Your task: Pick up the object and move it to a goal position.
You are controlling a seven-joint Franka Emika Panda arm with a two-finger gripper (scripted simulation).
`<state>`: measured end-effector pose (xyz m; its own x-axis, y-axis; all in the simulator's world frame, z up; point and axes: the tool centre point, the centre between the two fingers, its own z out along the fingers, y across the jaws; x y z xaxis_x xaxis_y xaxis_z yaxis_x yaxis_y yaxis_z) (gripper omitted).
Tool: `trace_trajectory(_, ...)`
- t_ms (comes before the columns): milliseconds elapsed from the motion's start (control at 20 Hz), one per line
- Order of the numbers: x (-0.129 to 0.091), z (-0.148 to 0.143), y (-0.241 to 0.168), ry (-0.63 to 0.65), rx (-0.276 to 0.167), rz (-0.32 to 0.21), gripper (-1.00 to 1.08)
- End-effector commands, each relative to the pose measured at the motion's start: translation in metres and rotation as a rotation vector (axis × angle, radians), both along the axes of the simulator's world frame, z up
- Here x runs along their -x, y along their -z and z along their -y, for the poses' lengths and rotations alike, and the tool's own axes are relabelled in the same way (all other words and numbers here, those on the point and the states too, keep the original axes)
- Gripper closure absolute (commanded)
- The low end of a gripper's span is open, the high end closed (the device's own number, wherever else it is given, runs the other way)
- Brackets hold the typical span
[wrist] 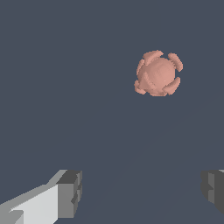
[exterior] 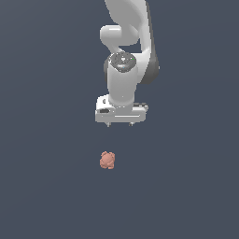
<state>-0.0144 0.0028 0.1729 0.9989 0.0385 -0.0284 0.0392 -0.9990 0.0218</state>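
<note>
The object (exterior: 107,160) is a small knobbly salmon-pink blob lying on the dark grey floor, in front of the arm in the exterior view. It also shows in the wrist view (wrist: 158,73). My white gripper (exterior: 120,124) hangs above the floor, behind the object and apart from it. Its two fingers (wrist: 70,192) stand wide apart with nothing between them, so the gripper (wrist: 142,192) is open and empty. The object lies ahead of the gap, off toward one finger's side.
The dark grey floor (exterior: 46,186) stretches flat all around with no other objects or edges in view. No goal marker shows.
</note>
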Motion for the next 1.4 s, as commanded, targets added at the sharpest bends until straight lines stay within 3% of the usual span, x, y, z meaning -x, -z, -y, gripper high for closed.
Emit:
trace_trajectory(0,0.000,0.000,0.000,0.000,0.000,0.000,-0.92)
trace_trajectory(800,-0.009,-0.007,-0.008,-0.015,-0.005,0.027,-0.92)
trace_trajectory(1350,-0.046,0.011,0.015,0.041,-0.010,0.028,-0.92)
